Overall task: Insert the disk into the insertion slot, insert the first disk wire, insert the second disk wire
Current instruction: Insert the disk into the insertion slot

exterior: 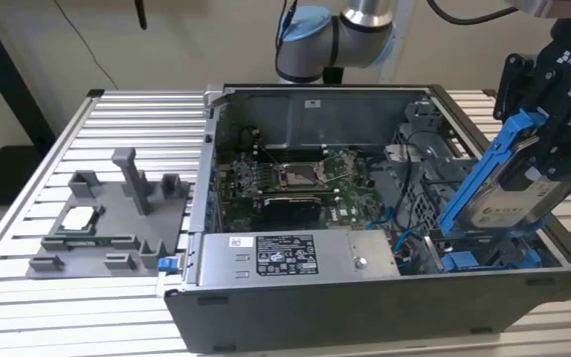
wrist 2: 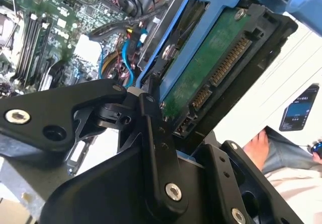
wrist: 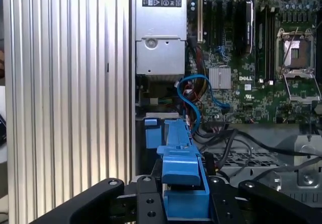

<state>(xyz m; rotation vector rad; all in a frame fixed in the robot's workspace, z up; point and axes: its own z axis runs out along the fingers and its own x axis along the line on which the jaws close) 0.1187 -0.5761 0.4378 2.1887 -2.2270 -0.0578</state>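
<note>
An open case [exterior: 365, 320] stands on the slatted bench [exterior: 68, 312]. The end effector [exterior: 541, 137] is at 2 o'clock in the exterior view, over the case's corner, and is clenched on the disk [exterior: 508, 201]. The disk is lifted and steeply tilted in its blue bracket [exterior: 484, 167]. The bracket's lower end dips into the case just above the slot [exterior: 489, 259], which sits in the case's 4 o'clock corner with its blue rails showing. Whether bracket and rails touch cannot be told.

In the second wrist view the black fingers [wrist 2: 156, 148] grip the disk [wrist 2: 211, 68] by its flat faces, with its green circuit side and connector row facing the camera. In the first wrist view the bracket [wrist: 183, 176] stands on edge between them.

Inside the case, the board [exterior: 265, 186] lies on the floor with the socket [exterior: 297, 175] near its centre. The power supply [exterior: 296, 256] runs along the 6 o'clock wall. Blue cables [wrist: 193, 98] loop between the power supply and the slot's side.

At 9 o'clock on the bench, right beside the case, lies a grey tray [exterior: 117, 238] with upright posts, and a small square chip [exterior: 79, 217] rests in one of its pockets.

A person's hand [wrist 2: 256, 146] and a phone [wrist 2: 299, 108] show beyond the disk in the second wrist view.
</note>
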